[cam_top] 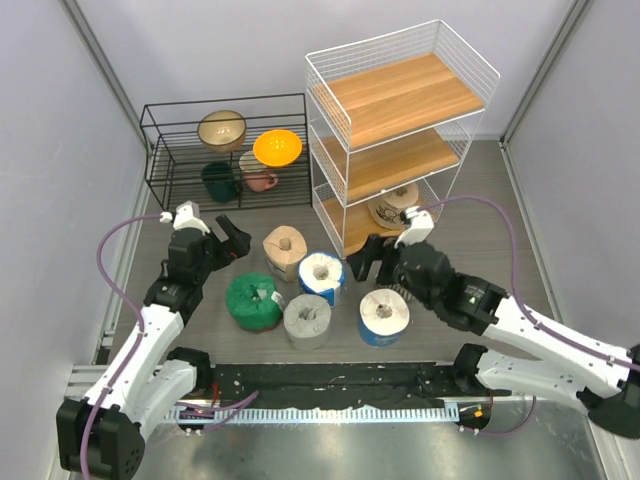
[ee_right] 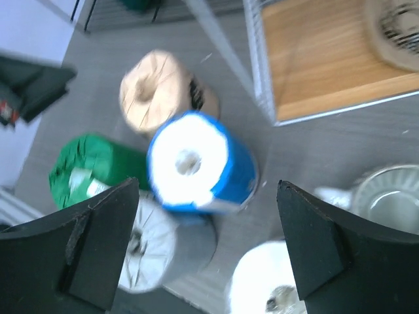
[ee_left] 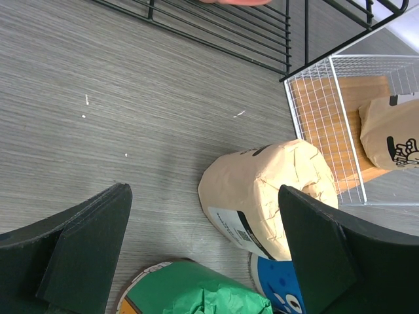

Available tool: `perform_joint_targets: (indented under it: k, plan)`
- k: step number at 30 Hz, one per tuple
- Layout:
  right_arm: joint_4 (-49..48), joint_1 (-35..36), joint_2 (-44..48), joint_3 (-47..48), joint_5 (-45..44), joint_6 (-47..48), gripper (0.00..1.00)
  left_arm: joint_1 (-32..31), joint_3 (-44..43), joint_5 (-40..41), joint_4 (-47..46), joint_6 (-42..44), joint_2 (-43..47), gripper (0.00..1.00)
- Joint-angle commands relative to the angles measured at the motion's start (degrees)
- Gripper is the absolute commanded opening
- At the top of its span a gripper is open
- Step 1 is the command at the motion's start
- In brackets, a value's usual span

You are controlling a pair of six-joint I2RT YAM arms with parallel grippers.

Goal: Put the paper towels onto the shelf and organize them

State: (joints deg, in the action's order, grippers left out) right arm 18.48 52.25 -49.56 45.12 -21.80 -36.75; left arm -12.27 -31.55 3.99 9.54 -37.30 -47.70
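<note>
The white wire shelf (cam_top: 400,130) stands at the back right with one tan roll (cam_top: 393,205) on its bottom board. On the table stand a tan roll (cam_top: 284,250), a blue-wrapped roll (cam_top: 321,275), a second blue-wrapped roll (cam_top: 383,315), a grey roll (cam_top: 307,320) and a green roll (cam_top: 253,300). My left gripper (cam_top: 235,240) is open and empty, just left of the tan roll (ee_left: 268,196). My right gripper (cam_top: 370,262) is open and empty, hovering just right of the back blue-wrapped roll (ee_right: 196,167).
A low black wire rack (cam_top: 225,150) with bowls and mugs stands at the back left. A ribbed grey-white mug (ee_right: 386,196) sits on the table near the shelf's front corner. Walls close in both sides.
</note>
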Motion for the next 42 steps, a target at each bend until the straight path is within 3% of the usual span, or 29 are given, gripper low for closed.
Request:
perform_joint_targets:
  k: [1, 4, 9, 14, 18, 22, 27, 42]
  plan:
    - [0.8, 15.8, -7.9, 7.3, -18.0, -0.9, 0.92, -0.2, 0.0, -0.6, -1.2, 0.2, 0.7, 1.00]
    - [0.5, 22.6, -18.4, 14.5, -22.6, 4.5, 0.92, -0.2, -0.1, -0.7, -1.3, 0.1, 0.4, 1.00]
    - [-5.6, 23.0, -27.9, 19.4, -22.8, 11.3, 0.93, -0.2, -0.3, -0.9, -1.3, 0.1, 0.7, 1.00]
    - [-7.3, 17.5, -37.4, 26.5, -20.3, 15.6, 0.93, -0.2, -0.1, -1.4, -1.4, -0.1, 0.9, 1.00]
    - [-13.0, 11.1, -41.3, 27.5, -11.3, 16.3, 0.92, -0.2, 0.0, -1.6, -1.5, -0.1, 0.9, 1.00]
    - [-11.7, 7.3, -46.4, 32.6, -6.8, 17.6, 0.92, -0.2, -0.1, -1.6, -1.5, -0.1, 0.9, 1.00]
    - [-7.3, 6.2, -50.7, 37.7, -3.4, 19.5, 0.92, -0.2, 0.0, -1.5, -2.0, -0.1, 0.6, 1.00]
    - [-4.0, 5.6, -53.5, 35.4, -4.9, 16.9, 0.88, -0.2, 0.5, -1.8, -2.9, -0.2, -0.5, 1.00]
